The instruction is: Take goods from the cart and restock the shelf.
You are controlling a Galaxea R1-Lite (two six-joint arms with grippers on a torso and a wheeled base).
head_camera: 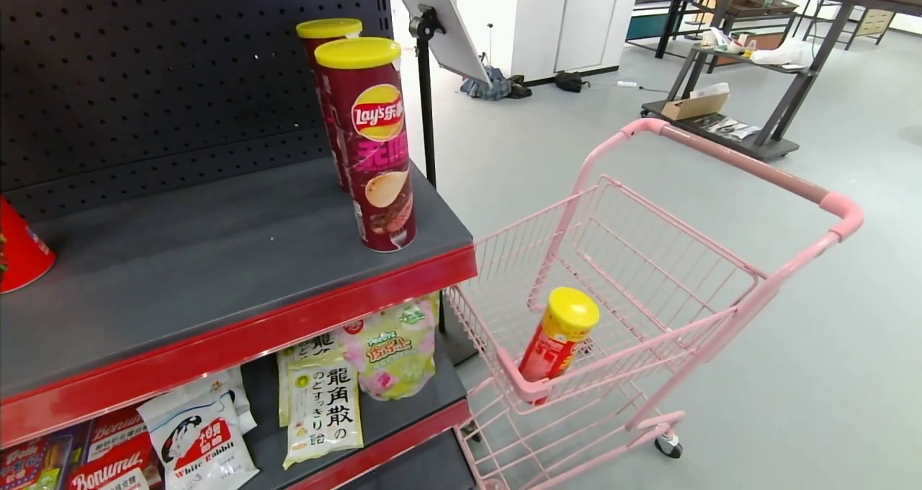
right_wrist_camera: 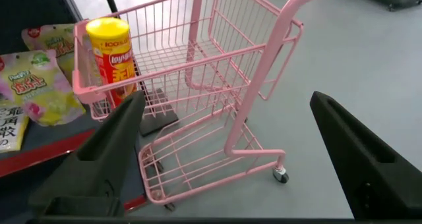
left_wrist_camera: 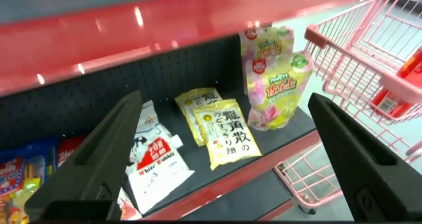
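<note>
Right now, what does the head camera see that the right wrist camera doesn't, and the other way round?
Only the head view: the top shelf with two dark red chip cans standing on it, and a white candy bag on the lower shelf. Only the right wrist view: the right gripper, its fingers wide open. Both: the pink cart, the red yellow-lidded can in its basket, and the pink-and-green snack bag on the lower shelf.

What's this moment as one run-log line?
cart: one red can inside | top shelf: two maroon cans upright | left pincer: open | right pincer: open
</note>
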